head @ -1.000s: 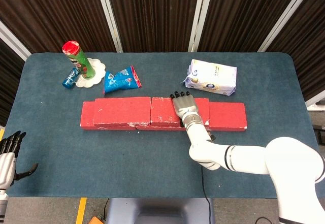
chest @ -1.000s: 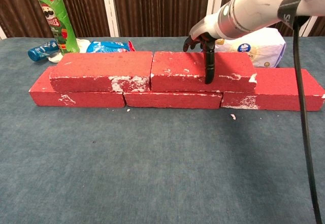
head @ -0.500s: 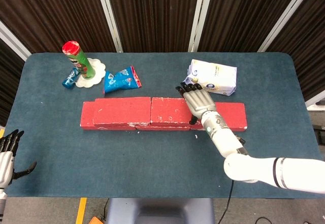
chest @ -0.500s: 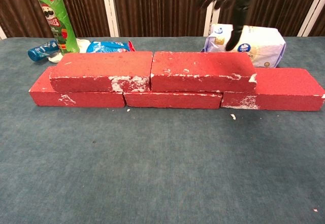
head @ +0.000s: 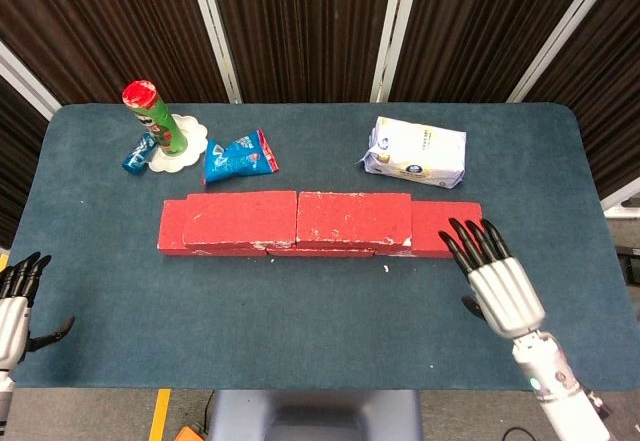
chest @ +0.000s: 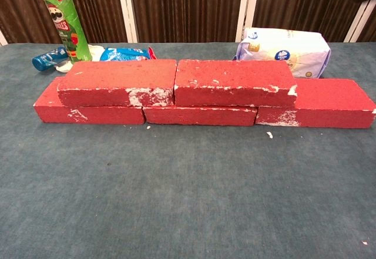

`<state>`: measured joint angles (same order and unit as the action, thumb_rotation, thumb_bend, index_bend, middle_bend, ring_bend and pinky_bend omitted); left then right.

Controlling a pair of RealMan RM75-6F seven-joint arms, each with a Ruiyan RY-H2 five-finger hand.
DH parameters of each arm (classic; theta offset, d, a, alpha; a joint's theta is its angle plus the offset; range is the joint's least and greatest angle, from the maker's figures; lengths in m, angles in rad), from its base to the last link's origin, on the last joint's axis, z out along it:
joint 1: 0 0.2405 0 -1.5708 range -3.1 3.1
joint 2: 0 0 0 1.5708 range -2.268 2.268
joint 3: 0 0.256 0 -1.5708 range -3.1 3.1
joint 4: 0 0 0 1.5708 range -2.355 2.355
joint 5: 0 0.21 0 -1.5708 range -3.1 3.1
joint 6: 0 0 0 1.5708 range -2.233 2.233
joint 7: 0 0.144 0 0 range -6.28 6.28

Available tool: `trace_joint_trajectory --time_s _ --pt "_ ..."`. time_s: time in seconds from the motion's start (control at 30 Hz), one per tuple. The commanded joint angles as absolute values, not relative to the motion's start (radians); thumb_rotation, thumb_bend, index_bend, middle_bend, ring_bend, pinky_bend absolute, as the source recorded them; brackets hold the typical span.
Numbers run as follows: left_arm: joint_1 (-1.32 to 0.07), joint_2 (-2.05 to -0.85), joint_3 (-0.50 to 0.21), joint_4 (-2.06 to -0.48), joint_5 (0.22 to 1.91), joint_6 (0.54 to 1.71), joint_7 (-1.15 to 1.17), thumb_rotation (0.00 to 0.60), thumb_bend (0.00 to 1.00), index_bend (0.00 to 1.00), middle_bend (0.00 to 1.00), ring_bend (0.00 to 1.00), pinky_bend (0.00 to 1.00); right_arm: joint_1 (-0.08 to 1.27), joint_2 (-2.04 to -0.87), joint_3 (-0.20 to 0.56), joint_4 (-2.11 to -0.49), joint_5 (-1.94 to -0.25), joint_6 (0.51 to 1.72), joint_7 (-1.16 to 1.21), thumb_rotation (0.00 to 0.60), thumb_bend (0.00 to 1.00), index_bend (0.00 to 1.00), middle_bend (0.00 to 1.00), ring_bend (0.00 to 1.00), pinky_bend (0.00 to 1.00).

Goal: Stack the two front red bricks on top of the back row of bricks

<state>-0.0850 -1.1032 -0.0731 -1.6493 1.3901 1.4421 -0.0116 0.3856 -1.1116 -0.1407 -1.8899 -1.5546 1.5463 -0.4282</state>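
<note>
Both red bricks [chest: 176, 83] are sitting on the back row [chest: 200, 115] at frame centre, bridging its joints for stability; right robot hand [head: 497, 281], lower right, and left robot hand [head: 15, 301], lower left edge, are hanging released, grasping nothing.

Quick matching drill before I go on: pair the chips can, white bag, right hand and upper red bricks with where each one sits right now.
Things:
1. chips can
2. white bag
3. right hand
4. upper red bricks

Places:
A. on the bottom row of bricks
B. far left, behind the bricks
C. off the bricks, near right edge
D. far right, behind the bricks

Pairs: 1-B, 2-D, 3-C, 4-A
</note>
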Motion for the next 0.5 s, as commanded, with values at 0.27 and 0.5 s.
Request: trace_joint_trajectory --time_s 0.27,0.5 --pt "-0.083 -1.102 -0.065 -1.612 1.44 1.467 -0.031 0.6 0.24 0.0 0.0 0.0 0.02 0.196 -1.284 -0.113 -1.515 -1.503 1.691 -0.208 0.6 0.0 0.17 0.06 0.02 0.0" --pt "-0.084 -1.107 -0.059 -1.614 1.445 1.47 0.027 0.6 0.26 0.0 0.0 0.0 0.02 0.168 -1.282 -0.072 -1.529 -1.488 1.673 -0.175 0.6 0.0 0.15 0.06 0.02 0.0"
